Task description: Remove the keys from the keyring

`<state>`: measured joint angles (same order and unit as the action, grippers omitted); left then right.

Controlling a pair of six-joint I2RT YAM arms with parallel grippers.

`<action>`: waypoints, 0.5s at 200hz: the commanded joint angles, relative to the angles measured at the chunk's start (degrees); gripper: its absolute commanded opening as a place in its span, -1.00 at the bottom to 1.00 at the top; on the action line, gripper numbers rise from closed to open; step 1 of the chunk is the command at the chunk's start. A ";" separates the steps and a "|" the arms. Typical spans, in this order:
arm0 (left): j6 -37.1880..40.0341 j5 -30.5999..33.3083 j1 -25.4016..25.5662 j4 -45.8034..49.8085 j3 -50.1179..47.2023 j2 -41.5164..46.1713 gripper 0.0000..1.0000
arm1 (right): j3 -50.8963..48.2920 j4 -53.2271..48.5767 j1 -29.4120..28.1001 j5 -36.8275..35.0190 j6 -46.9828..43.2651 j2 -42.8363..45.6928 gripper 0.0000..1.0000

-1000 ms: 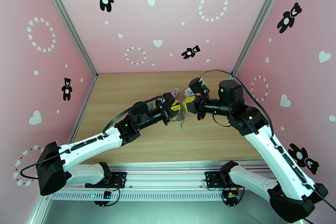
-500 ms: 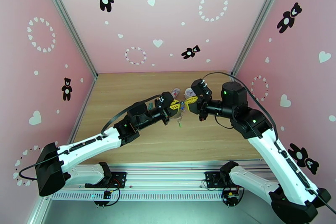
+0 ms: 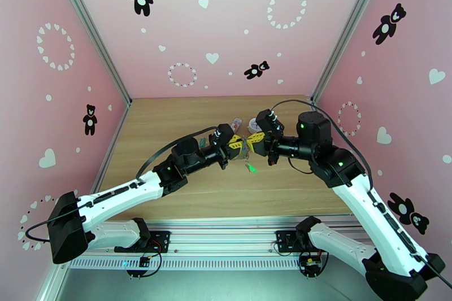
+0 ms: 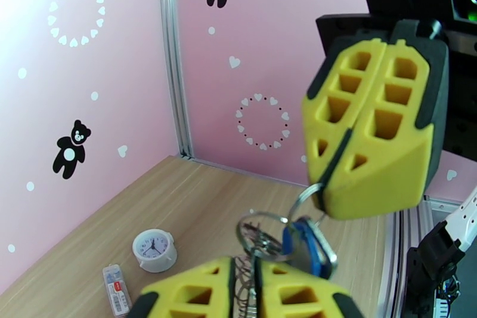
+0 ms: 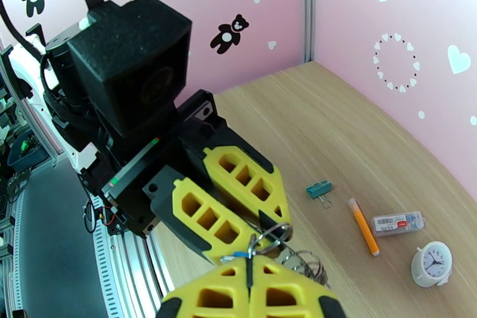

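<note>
Above wooden table (image 4: 197, 194), left tool (image 4: 245, 271) and right tool (image 4: 322, 191) both pinch the keyring (image 4: 259, 238) (blue key (image 4: 304, 247) between them).

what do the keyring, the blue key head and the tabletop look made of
Keyring: metal wire rings, grey, glinting in the light.
Blue key head: probably plastic, with a smooth solid colour, though blurred.
Tabletop: wood or wood-look laminate, matte, with visible grain.

The top camera looks down from above and behind the arm bases over the whole counter (image 3: 169, 121). The left wrist camera sits close behind the left hand (image 4: 253, 292), facing the right hand (image 4: 327, 185). The right wrist camera mirrors it. Both share the keyring (image 4: 259, 235) between the hands.
</note>
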<state>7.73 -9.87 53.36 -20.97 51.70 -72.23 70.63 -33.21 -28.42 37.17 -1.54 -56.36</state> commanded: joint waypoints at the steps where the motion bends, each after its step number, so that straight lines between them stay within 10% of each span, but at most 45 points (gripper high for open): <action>1: 1.53 -2.01 0.16 -1.02 1.17 -0.44 -0.44 | -0.22 1.57 0.08 2.29 1.33 0.01 -1.00; 100: 0.39 -4.72 0.24 -4.39 0.99 -1.08 -0.12 | -0.49 2.69 0.11 1.86 3.87 -0.62 -1.00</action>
<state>9.15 -13.15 53.36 -22.02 51.70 -72.58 70.57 -32.93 -28.42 38.85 1.02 -57.08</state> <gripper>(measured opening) 0.432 0.029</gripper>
